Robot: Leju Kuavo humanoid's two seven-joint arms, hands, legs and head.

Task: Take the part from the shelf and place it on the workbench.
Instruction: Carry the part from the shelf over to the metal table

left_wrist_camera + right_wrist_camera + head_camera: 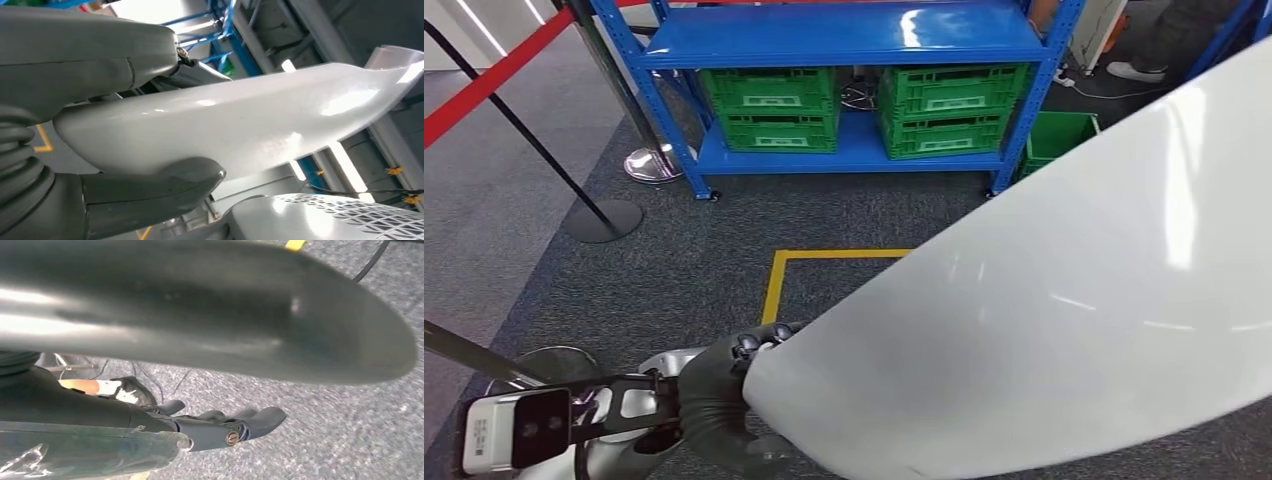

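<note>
In the head view, going from the left edge, a red barrier belt point(494, 75) runs diagonally across the upper left corner, with a black post and its round base point(602, 220) on the grey carpet point(704, 260) below it. At the lower left the left robot hand point(719, 400) comes up from the bottom edge, its dark fingers wrapped over the near end of the part point(1044, 300), a large, smooth, glossy white curved panel. The left wrist view shows this grip closely: the thick grey thumb point(155, 187) presses one face of the panel point(240, 120) while the rest of the left robot hand point(85, 55) lies across the other face, so the panel is clamped between them.

Across the top centre stands a blue shelf point(844, 35) holding green crates point(774, 105) on its lower level. A yellow line point(824, 256) marks the floor in the middle of the frame. The panel fills the whole lower right, rising toward the upper right corner, held in the air above the carpet and well apart from the shelf.

In the right wrist view the right robot hand point(220, 427) has its dark fingers stretched out alongside its thumb, apart from it, holding nothing.
</note>
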